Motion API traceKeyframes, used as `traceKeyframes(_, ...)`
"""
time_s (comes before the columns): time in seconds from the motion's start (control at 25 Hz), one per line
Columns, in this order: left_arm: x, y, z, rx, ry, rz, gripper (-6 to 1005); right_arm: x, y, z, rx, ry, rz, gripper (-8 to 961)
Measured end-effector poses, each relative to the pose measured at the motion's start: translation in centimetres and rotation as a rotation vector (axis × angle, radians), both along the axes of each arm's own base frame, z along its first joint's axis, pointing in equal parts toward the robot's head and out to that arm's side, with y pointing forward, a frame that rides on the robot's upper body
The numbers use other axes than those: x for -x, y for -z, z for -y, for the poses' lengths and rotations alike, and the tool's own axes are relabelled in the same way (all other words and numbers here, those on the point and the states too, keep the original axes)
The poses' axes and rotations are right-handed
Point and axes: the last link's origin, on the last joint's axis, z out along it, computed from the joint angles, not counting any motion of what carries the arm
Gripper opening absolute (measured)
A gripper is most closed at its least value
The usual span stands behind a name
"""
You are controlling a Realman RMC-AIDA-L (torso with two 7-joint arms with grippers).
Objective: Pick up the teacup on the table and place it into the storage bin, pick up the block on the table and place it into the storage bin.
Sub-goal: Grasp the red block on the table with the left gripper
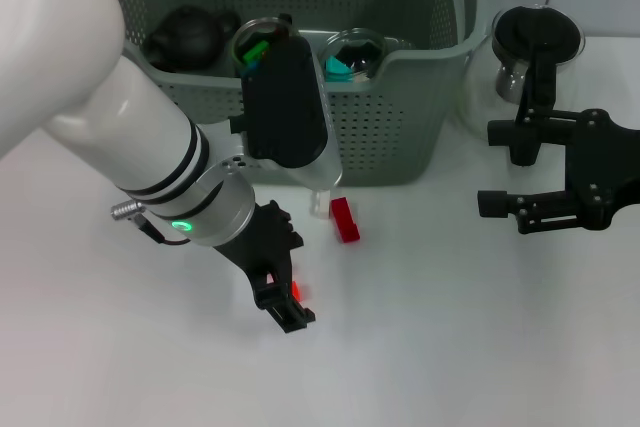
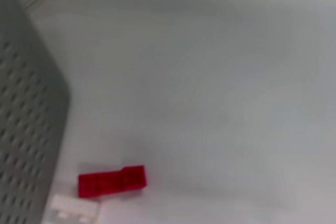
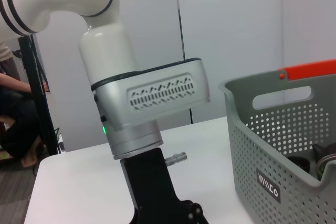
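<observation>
Just beside the red block (image 1: 345, 219), left gripper (image 1: 283, 299), open.

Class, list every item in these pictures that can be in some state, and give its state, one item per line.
Storage bin: upright, holding a dark teapot and cups.
Red block: lying on table, outside bin.
White block: on table beside red block.
Left hand: low over table, open, empty.
Right hand: open, empty.
Glass pot: upright.
</observation>
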Motion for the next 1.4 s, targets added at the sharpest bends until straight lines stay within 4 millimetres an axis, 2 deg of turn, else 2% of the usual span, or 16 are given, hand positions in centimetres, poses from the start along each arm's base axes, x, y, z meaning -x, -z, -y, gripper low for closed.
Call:
traceKeyframes(0.4,0.2,0.1,-0.9,-0.126,-0.146,-0.001,934,0.0,0.1,-0.1,-0.001,-0.002,0.007,927)
traceKeyframes(0.68,0.0,0.0,-1.4,-0.251,-0.355,0.053,929,-0.1,0.0,0.0,-0.003,0.002,0.007,927)
traceKeyframes(1.08,0.0,-0.1,-1.0,-0.305,-0.573,0.037,920,0.0,-0.3,0.0,0.001,-0.014,0.009,928)
traceKeyframes(1.4,0.1,-0.9,-1.9,-0.377,-0.69,0.018,913,0.3,-0.7,-0.3,-0.008,-0.032,0.016,928)
